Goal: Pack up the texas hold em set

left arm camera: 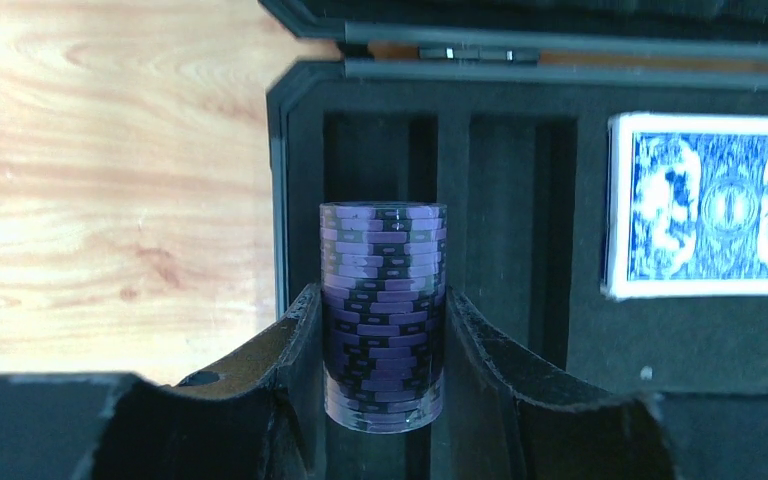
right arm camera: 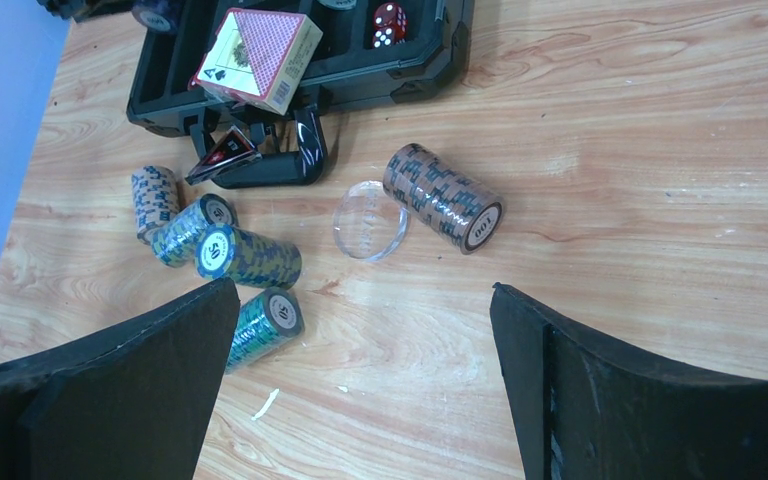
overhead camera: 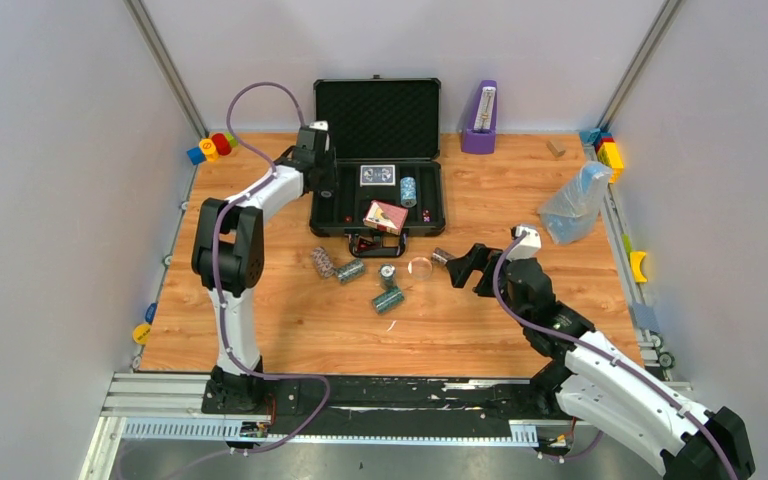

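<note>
The black briefcase lies open at the back of the table, its foam lid upright. My left gripper is shut on a purple chip stack, held lengthwise over the case's left slots. Inside the case are a blue deck, a blue chip stack, a red deck lying tilted, and red dice. Several chip stacks lie on the table before the case: a brown one and green ones. My right gripper hovers open above bare wood near them.
A clear disc lies beside the brown stack. The purple metronome stands right of the lid. A clear plastic bag sits at the right. Coloured blocks lie in the back left corner, more at the back right.
</note>
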Controlling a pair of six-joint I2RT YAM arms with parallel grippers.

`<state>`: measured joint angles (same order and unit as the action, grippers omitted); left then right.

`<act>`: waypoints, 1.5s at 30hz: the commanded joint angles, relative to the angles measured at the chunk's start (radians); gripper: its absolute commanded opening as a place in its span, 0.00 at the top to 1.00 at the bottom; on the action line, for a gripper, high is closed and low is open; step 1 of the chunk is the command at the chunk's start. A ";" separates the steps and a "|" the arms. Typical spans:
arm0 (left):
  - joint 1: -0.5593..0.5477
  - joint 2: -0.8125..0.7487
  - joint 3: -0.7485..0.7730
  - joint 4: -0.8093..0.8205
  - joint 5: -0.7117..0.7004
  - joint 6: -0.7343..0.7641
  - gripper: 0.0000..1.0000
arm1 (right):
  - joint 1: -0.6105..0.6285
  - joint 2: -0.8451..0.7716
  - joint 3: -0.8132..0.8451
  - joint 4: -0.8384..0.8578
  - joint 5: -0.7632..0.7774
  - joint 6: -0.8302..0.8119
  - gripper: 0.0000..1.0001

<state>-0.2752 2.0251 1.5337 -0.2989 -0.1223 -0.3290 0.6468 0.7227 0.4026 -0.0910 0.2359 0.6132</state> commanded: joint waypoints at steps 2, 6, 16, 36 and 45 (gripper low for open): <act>0.029 0.050 0.123 0.063 0.028 0.032 0.77 | 0.003 -0.003 -0.014 0.045 0.016 -0.025 0.01; 0.034 0.074 0.153 0.060 0.063 0.042 0.45 | 0.001 0.000 -0.014 0.046 0.019 -0.030 0.01; 0.036 0.003 0.112 0.034 0.093 0.039 0.07 | 0.002 -0.011 -0.013 0.039 0.014 -0.043 0.01; 0.036 -0.105 -0.126 0.072 0.140 0.025 1.00 | 0.002 -0.006 -0.022 0.040 0.022 -0.041 0.01; 0.044 -0.014 -0.049 0.120 0.097 0.026 1.00 | 0.002 -0.005 -0.021 0.041 0.037 -0.044 0.01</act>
<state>-0.2398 1.9770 1.4178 -0.2417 -0.0017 -0.3077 0.6468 0.7185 0.3836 -0.0883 0.2535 0.5800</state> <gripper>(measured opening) 0.006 0.992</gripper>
